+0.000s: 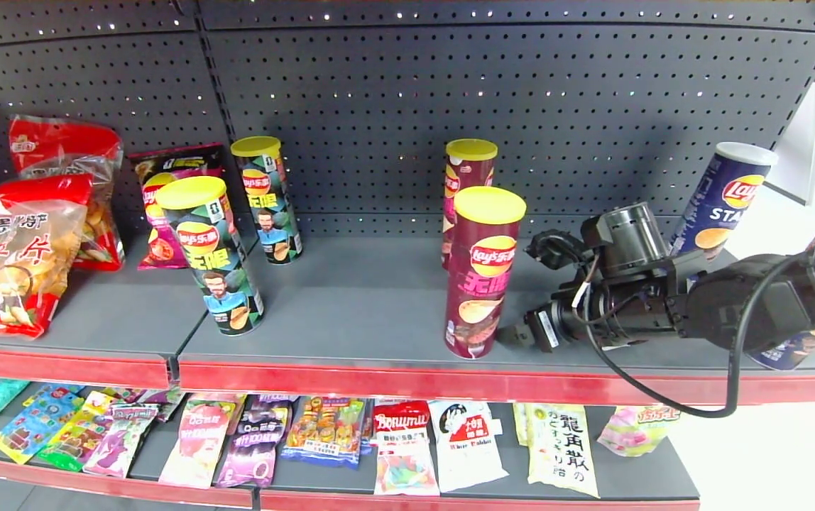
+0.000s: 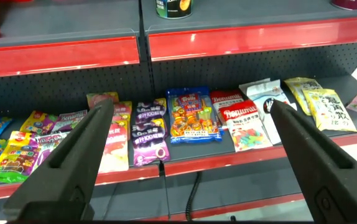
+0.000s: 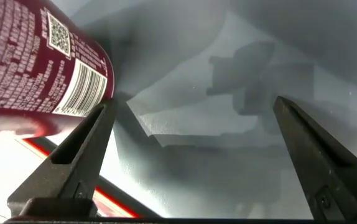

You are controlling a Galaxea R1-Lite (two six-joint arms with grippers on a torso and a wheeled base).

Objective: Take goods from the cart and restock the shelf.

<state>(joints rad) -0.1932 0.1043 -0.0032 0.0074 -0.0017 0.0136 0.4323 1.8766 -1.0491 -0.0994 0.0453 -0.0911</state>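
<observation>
A maroon chips can (image 1: 482, 273) with a yellow lid stands upright near the front edge of the grey shelf (image 1: 379, 298). My right gripper (image 1: 510, 335) is low at the can's right side, just above the shelf board. In the right wrist view this gripper (image 3: 191, 106) is open with only bare shelf between its fingers, and the maroon can (image 3: 35, 62) lies just outside one finger (image 3: 85, 143). My left gripper (image 2: 190, 104) is open and empty, facing the lower shelf of snack packs (image 2: 191, 118).
A second maroon can (image 1: 466, 177) stands behind the first. Two green-black cans (image 1: 212, 252) (image 1: 265, 199) and red snack bags (image 1: 24, 255) fill the shelf's left. A blue can (image 1: 723, 199) leans at the right end. The red front lip (image 1: 450, 380) runs below my right gripper.
</observation>
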